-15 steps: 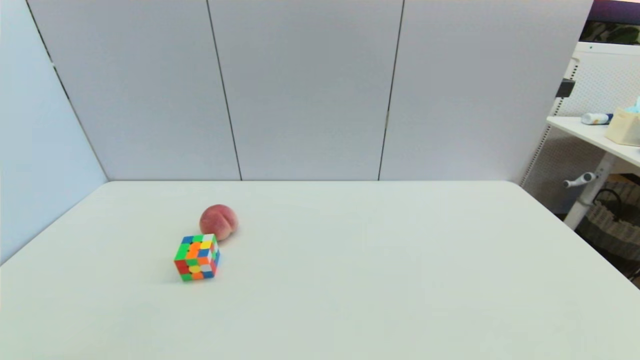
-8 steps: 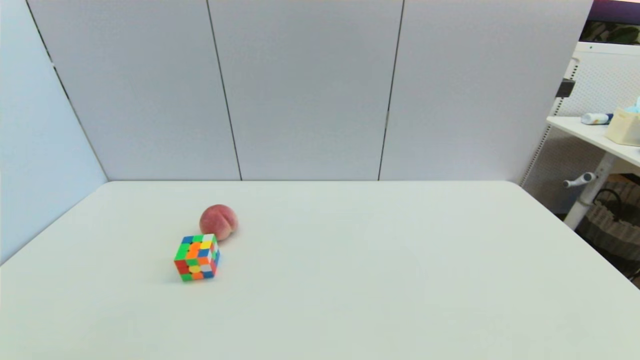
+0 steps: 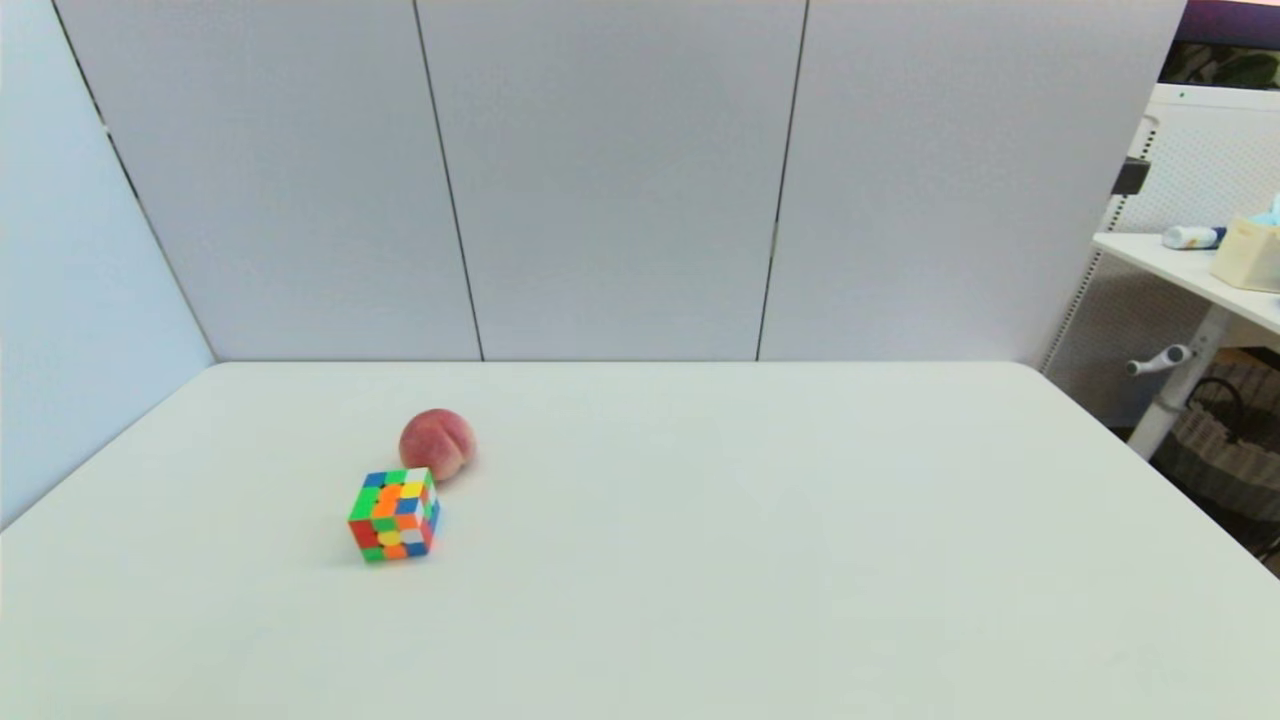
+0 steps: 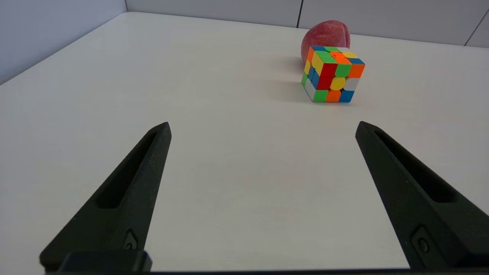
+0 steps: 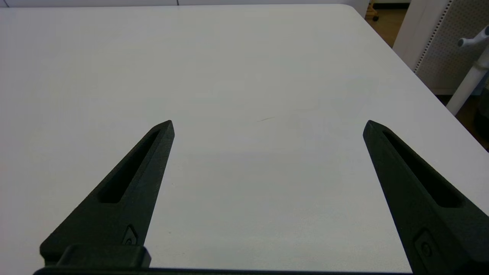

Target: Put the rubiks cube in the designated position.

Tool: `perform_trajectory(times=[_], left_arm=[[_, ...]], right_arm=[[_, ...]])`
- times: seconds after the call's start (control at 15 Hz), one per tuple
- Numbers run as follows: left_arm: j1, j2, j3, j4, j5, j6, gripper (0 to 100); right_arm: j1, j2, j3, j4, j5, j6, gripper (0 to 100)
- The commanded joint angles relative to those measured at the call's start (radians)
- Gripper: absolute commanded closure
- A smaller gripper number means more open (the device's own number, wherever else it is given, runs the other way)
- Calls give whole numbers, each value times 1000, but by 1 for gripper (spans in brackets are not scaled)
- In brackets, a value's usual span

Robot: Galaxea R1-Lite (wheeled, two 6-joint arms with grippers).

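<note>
Item I have on screen: one rubiks cube (image 3: pixel 393 515), a small scrambled 3x3 with green, orange, red, blue, yellow and white squares. I log it sitting flat on the white worktop (image 3: pixel 750 520), left of centre on my head camera, turned so one corner edge faces the left wrist camera. It lies just in front of a round pink-red peach (image 3: pixel 437 443), whether touching I cannot tell.

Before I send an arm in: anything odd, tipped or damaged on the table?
Nothing stands out. The cube sits flat on the table, intact, just in front of the peach. Left gripper and right gripper are open, clear of both.
</note>
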Motion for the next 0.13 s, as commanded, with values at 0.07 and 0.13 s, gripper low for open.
perform_trajectory(times=[0.07, 0.13], left_arm=[[0, 2, 0, 0, 1, 0, 0], [0, 2, 0, 0, 1, 0, 0]], right_arm=[[0, 1, 0, 0, 0, -1, 0], [0, 1, 0, 0, 0, -1, 0]])
